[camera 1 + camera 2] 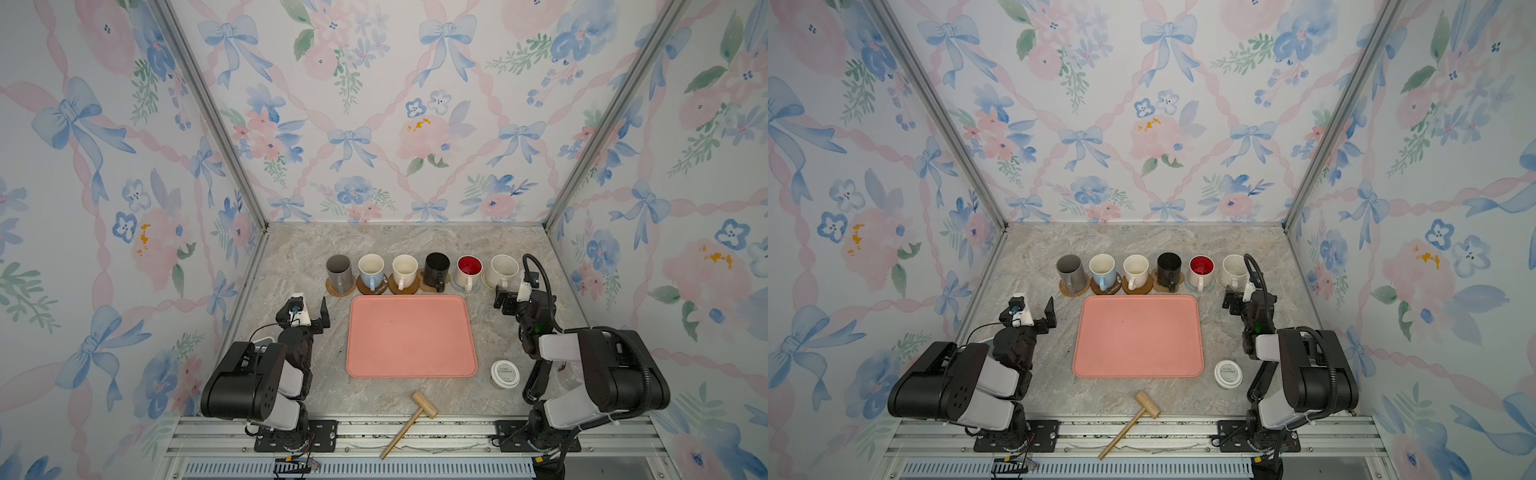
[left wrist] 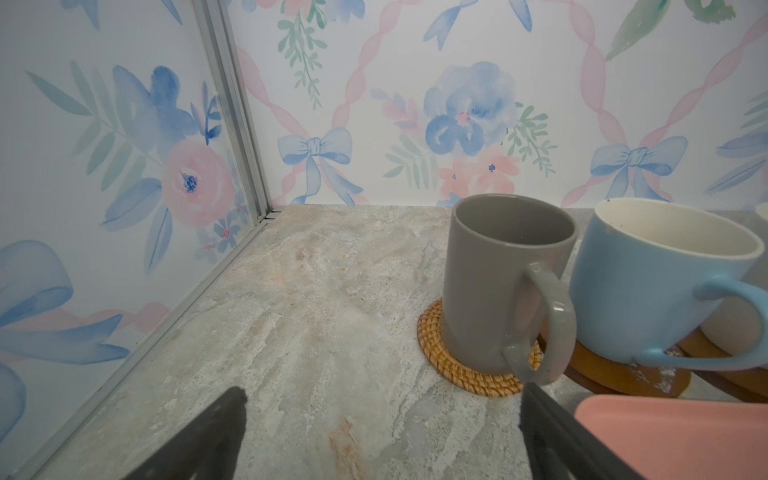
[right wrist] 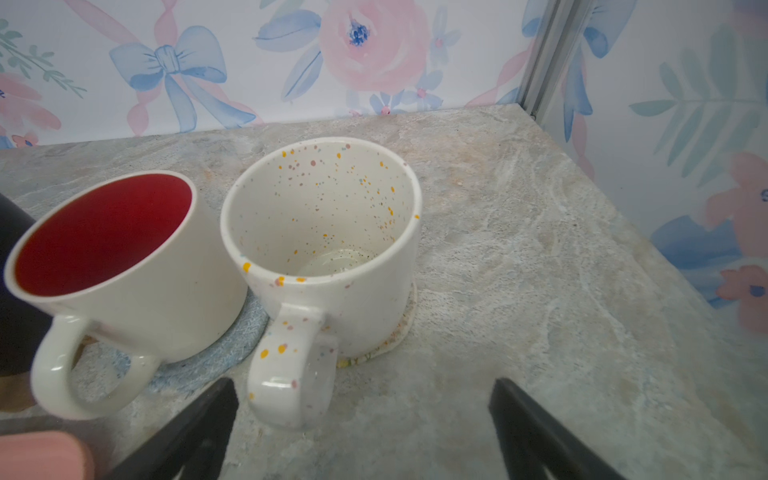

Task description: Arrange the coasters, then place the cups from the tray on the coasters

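Six mugs stand upright in one row along the far edge of the tray (image 1: 411,336), each on its own coaster, handles pointing near.

Row, left to right:
- grey mug (image 1: 338,269) on rattan coaster (image 1: 332,289)
- blue mug (image 1: 371,270) on wooden coaster (image 1: 361,288)
- cream mug (image 1: 404,270) on second wooden coaster (image 1: 411,288)
- black mug (image 1: 437,266) on paw coaster (image 1: 427,285)
- red-inside mug (image 1: 468,269) on grey-blue coaster (image 3: 245,332)
- speckled mug (image 1: 503,270) on cream coaster (image 3: 399,332)

All mugs are off the tray. Neighbouring coasters sit close; the two wooden ones look to touch or overlap, and I cannot tell which.

Left gripper (image 2: 382,395): jaws spread wide, nothing between them. It hangs over the table (image 1: 299,257) just left of the tray's far-left corner, near and left of the grey mug, apart from it.

Right gripper (image 3: 365,388): jaws likewise spread wide, holding nothing. It sits just right of the tray's far-right corner, directly near of the speckled mug. That mug's handle points toward the gap and lies close to one finger (image 3: 208,415); no grip.

Off-task items: a lidded paper cup (image 1: 505,374) by the tray's near-right corner, and a wooden mallet (image 1: 409,424) at the near table edge.
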`<state>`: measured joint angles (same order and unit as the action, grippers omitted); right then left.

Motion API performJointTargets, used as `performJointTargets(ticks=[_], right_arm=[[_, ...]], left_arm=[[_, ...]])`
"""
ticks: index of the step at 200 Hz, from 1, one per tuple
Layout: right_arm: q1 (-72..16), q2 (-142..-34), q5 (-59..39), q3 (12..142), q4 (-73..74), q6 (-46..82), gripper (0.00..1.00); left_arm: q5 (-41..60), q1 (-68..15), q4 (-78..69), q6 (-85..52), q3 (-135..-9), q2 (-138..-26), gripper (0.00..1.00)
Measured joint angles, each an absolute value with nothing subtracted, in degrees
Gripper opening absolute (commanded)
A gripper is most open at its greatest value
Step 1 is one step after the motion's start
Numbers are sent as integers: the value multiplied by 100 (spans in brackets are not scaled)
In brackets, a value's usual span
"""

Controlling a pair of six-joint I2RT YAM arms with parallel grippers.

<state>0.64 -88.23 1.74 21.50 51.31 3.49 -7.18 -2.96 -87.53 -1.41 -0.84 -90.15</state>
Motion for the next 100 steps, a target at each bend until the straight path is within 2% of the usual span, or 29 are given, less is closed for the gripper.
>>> performJointTargets(ticks=[57,100], right_arm=[[-5,-8823,290,2152,5203,311,97],[-200,-8820,528,2152,5166,185,97]], left_arm=[[-578,-296,-9201,-104,-86,-9297,98],[-952,-296,-9111,-152,-285,-9218,98]])
